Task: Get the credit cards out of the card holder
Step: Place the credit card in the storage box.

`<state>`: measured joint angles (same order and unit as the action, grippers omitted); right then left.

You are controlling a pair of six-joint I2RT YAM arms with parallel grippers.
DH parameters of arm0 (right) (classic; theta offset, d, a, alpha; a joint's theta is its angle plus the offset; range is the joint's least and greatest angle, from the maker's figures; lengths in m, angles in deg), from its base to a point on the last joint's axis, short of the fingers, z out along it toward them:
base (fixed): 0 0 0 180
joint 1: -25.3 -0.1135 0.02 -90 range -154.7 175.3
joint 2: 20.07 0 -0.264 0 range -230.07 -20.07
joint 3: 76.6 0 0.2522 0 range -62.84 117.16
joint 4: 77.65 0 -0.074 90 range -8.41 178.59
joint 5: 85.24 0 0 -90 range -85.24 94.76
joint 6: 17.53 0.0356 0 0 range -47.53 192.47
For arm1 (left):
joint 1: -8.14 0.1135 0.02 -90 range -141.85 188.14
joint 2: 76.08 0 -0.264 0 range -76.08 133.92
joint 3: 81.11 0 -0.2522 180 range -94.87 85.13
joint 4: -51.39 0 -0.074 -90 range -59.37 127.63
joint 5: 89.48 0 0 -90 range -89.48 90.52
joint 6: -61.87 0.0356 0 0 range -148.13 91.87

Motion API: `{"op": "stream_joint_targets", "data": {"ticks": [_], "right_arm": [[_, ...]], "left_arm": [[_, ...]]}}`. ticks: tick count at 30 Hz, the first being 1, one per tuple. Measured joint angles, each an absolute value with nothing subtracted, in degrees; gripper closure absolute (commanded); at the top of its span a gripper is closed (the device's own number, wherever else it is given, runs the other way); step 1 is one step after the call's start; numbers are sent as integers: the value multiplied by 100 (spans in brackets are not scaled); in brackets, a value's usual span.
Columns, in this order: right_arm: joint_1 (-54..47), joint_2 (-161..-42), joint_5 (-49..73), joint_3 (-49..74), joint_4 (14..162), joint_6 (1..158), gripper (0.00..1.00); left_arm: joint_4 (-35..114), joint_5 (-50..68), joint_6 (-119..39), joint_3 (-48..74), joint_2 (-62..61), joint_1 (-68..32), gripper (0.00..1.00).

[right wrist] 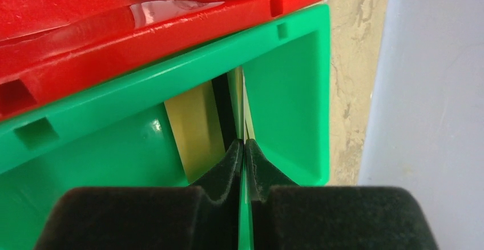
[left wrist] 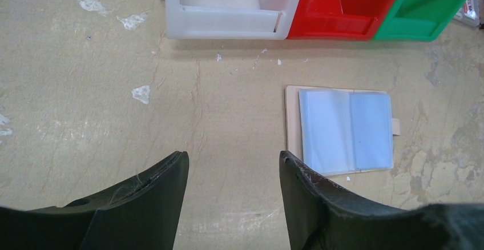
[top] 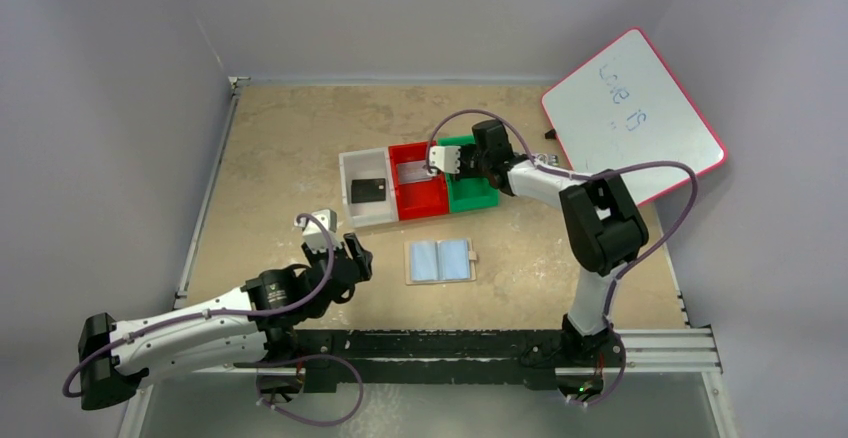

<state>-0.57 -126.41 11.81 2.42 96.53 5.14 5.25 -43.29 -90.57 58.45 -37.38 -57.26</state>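
The card holder [top: 440, 260] lies open and flat on the table, tan with two light-blue pockets and a small snap tab on its right; it also shows in the left wrist view [left wrist: 342, 130]. My left gripper [left wrist: 233, 157] is open and empty, low over bare table just left of the holder [top: 348, 254]. My right gripper [right wrist: 243, 142] is shut on a thin card [right wrist: 243, 99] seen edge-on, held inside the green bin [right wrist: 285, 90] at the back [top: 460, 163]. A yellowish card with a black stripe lies in the bin beside it.
Three bins stand in a row behind the holder: white [top: 346, 190] with a black card [top: 369, 190], red [top: 420, 205] with a light card [top: 410, 171], green [top: 472, 199]. A whiteboard [top: 632, 113] leans at the back right. Grey walls close in on the table.
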Motion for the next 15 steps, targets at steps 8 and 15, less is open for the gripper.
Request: {"op": "stream_joint_targets", "data": {"ticks": [8,15], "right_arm": [[-57,-12831,1168,305,9662,473,72],[-57,-12633,1238,305,9572,562,58]], "left_arm": [[525,-4327,-9059,5845,-3692,-5726,41],[522,-4327,-9059,5845,-3710,-5726,41]]}}
